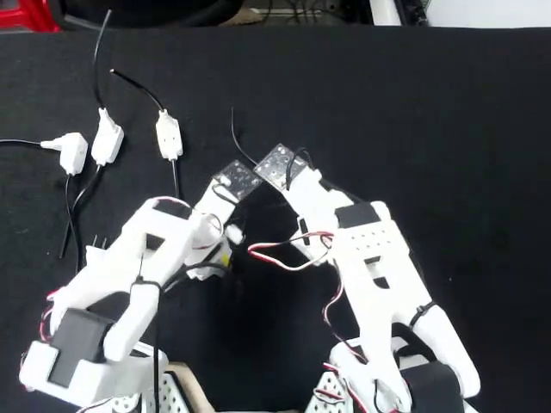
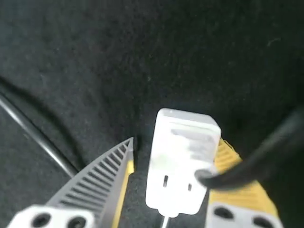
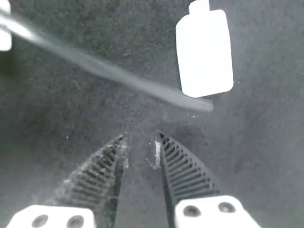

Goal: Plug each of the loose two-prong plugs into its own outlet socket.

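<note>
A white outlet socket [image 2: 183,161] with two slots lies between the fingers of my left gripper [image 2: 175,142]. It rests against the yellow finger [image 2: 242,190], with a gap to the grey finger [image 2: 102,183]; the jaws stand wide apart. My right gripper [image 3: 141,136] hovers low over bare black cloth, fingers slightly parted and holding nothing. A white plug [image 3: 205,52] lies just beyond it. In the high view three white plug pieces [image 1: 73,151] [image 1: 108,142] [image 1: 169,135] lie at the upper left. The left arm [image 1: 146,249] and right arm [image 1: 362,249] meet near mid-table.
Black cords [image 1: 103,60] trail from the white pieces toward the table's far edge and toward the left arm. A blurred cord [image 3: 95,66] crosses close before the right wrist camera. Another black cord [image 2: 38,137] runs beside the socket. Wide black cloth [image 1: 448,129] lies to the right.
</note>
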Robot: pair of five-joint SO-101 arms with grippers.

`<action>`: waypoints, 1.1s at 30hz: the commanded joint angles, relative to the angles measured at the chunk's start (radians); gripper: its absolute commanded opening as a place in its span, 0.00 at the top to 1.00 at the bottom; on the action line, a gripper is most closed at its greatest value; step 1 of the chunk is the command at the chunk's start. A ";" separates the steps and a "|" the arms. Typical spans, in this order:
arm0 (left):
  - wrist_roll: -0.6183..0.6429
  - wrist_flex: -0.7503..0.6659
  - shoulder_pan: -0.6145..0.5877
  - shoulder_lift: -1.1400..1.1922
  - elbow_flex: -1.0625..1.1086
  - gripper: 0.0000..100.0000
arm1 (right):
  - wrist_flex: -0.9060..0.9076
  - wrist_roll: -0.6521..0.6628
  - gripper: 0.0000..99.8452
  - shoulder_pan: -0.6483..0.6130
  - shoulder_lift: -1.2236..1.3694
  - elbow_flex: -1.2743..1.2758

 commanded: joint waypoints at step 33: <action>0.374 -0.052 -0.206 0.381 -0.676 0.68 | 0.049 -0.086 0.87 0.143 -0.242 0.019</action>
